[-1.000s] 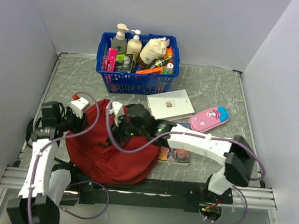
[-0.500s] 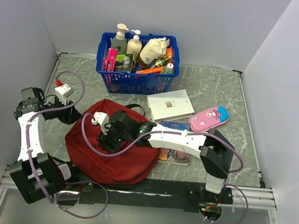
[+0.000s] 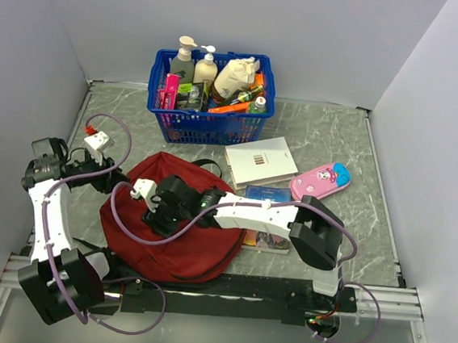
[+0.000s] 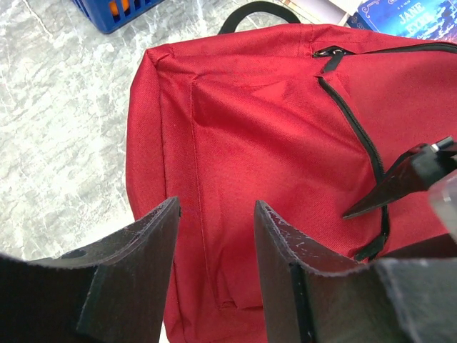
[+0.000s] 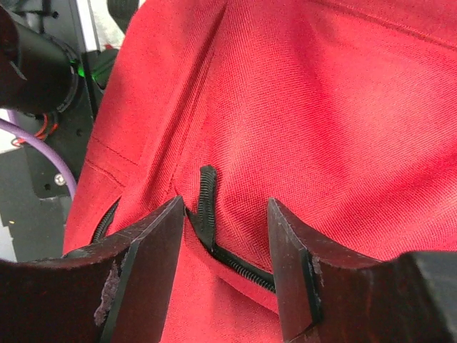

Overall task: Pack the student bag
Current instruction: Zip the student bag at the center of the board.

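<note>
Student bag [image 3: 137, 240] lies flat at lower centre of the top view, apparently zipped. Right gripper [image 5: 225, 214] has slid toward its lower-left side — jaws apart astride the zipper [image 5: 207, 193] end, not clamped. Left gripper [image 4: 216, 211] has backed off upward, jaws apart, empty — opening likely next.

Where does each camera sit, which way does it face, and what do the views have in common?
Top external: above, behind the bases, facing down on the table; left arm, right arm, student bag, blue basket show.
Left wrist: faces down past the open left gripper onto the bag.
Right wrist: close over the bag, open right gripper astride a zipper end.
Shared: the red bag, in all three.
</note>
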